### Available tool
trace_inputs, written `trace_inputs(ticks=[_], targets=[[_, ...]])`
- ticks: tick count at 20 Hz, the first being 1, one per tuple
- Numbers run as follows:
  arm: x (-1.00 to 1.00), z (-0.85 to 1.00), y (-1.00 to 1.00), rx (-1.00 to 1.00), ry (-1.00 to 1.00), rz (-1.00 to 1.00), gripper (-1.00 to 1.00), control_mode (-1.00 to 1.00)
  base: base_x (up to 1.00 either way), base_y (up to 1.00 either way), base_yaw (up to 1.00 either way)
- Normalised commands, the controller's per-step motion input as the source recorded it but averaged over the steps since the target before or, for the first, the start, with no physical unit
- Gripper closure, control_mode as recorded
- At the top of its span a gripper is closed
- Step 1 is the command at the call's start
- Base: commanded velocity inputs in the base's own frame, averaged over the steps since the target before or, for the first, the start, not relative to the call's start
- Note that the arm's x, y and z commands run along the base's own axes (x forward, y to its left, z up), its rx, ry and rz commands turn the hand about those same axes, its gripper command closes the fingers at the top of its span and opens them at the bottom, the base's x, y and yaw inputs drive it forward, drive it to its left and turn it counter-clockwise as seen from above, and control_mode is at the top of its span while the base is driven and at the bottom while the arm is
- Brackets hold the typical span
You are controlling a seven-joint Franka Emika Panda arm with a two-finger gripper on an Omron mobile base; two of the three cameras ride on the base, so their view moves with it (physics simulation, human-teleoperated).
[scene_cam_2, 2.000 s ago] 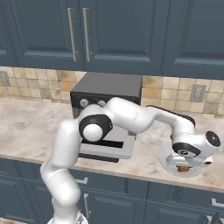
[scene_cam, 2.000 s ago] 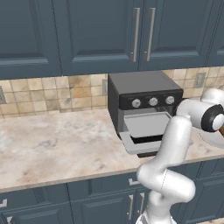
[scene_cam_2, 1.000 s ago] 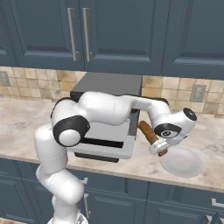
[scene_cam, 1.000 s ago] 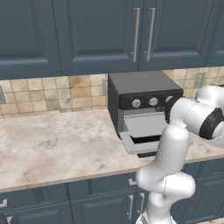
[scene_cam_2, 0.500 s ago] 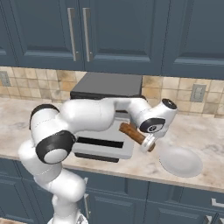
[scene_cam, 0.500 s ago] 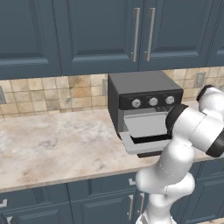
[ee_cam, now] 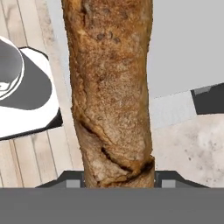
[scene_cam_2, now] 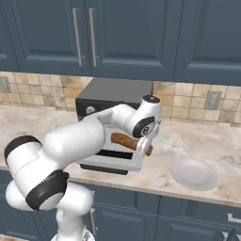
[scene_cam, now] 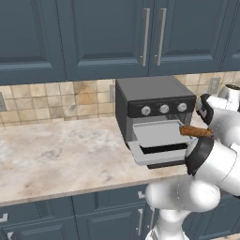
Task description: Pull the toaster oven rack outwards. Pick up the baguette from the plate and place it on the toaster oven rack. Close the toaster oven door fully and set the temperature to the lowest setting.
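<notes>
Toaster oven (scene_cam: 154, 105) on surface (scene_cam: 56, 154), door (scene_cam: 157, 152) down, rack (scene_cam: 157, 132) pulled out. Hand (scene_cam_2: 143, 145) clamped on baguette (scene_cam_2: 126, 140), held w/ loaf over rack's right end. Plate (scene_cam_2: 194, 174) bare, right of oven.

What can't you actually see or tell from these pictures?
- End effector fingertips: the baguette covers them in the hand view.
- Toaster oven front and rack: the arm hides them in the right base view.
- Knob markings: too small, left base view.
</notes>
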Motion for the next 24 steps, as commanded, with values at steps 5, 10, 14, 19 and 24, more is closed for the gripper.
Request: trace_inputs(ticks=[5, 10, 14, 19, 24], targets=[[0.02, 0.12, 0.57, -0.10, -0.01, 0.13, 1.00, -1.00, 0.00, 0.00, 0.00], [0.15, 0.17, 0.36, -0.01, -0.03, 0.09, 1.00, -1.00, 0.00, 0.00, 0.00], [0.20, 0.18, 0.23, 0.00, -0.03, 0.02, 1.00, -1.00, 0.00, 0.00, 0.00], [0.17, 0.03, 0.30, -0.01, 0.00, 0.00, 1.00, -1.00, 0.00, 0.00, 0.00], [0.20, 0.00, 0.41, -0.04, 0.00, 0.00, 1.00, -1.00, 0.00, 0.00, 0.00]])
